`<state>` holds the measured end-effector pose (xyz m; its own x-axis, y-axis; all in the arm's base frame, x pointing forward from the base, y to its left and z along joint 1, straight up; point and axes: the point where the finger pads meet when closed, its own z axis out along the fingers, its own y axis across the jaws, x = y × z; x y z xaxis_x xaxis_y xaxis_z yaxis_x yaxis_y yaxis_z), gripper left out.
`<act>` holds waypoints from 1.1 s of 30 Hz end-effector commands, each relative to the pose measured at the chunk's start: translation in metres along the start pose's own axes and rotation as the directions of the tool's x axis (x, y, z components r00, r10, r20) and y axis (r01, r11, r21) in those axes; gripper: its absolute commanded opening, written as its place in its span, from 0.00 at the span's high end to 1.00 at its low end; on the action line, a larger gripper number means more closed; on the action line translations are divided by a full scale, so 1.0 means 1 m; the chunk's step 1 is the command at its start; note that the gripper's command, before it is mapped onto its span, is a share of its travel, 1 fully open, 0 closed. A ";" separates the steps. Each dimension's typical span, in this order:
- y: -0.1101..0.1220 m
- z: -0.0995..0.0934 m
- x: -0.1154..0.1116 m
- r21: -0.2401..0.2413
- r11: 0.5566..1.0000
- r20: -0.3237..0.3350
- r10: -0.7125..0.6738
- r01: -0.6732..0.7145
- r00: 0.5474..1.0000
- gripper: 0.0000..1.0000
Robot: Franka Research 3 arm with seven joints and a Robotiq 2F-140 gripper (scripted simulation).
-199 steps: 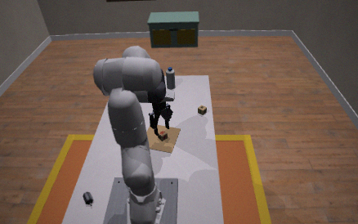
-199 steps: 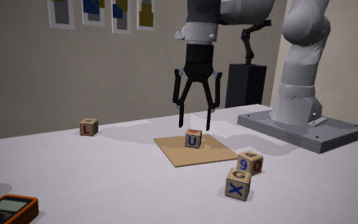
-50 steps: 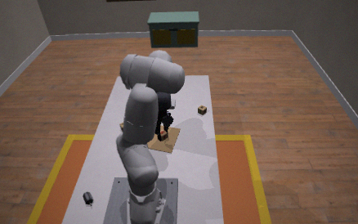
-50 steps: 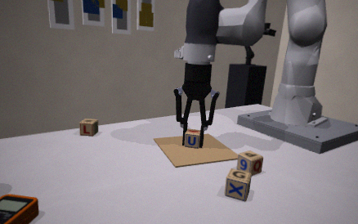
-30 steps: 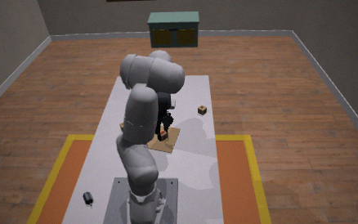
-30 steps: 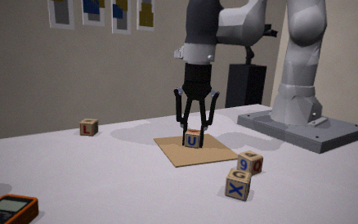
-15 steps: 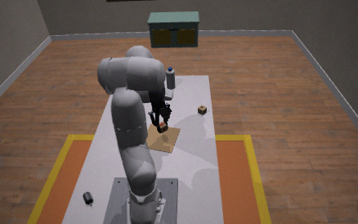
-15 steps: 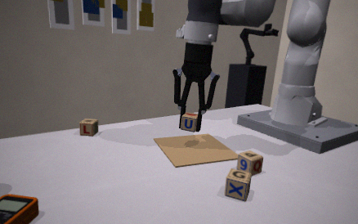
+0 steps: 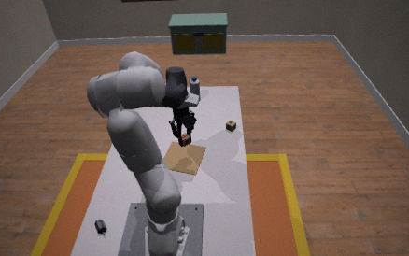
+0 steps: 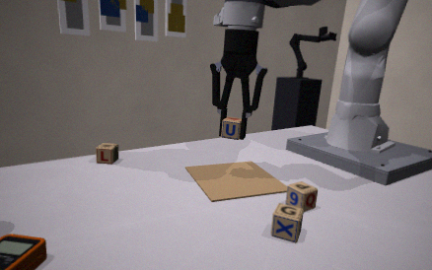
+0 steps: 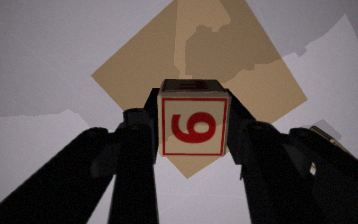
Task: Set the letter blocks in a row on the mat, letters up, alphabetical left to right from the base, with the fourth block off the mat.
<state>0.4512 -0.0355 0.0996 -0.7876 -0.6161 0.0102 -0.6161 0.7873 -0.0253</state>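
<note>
Two blocks [image 10: 286, 223] [image 10: 301, 196] beside mat [image 9: 185, 152] [image 10: 233, 181] [image 11: 275, 90]
</note>
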 end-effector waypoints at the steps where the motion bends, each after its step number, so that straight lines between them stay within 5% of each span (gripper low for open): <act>1: 0.006 0.001 0.004 -0.021 0.996 0.011 -0.088 0.088 0.996 0.67; 4: 0.004 0.001 0.005 -0.021 0.997 0.011 -0.079 0.080 0.997 0.67; 7: -0.035 0.001 0.029 -0.024 0.992 0.009 0.127 -0.127 0.992 0.67; 13: -0.065 0.002 0.051 -0.025 0.959 0.006 0.281 -0.281 0.960 0.67; 33: -0.122 0.007 0.110 -0.023 0.812 -0.004 0.584 -0.583 0.812 0.67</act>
<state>0.4406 -0.1879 0.0970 -0.9866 -0.1625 -0.0137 -0.1626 0.9867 0.0058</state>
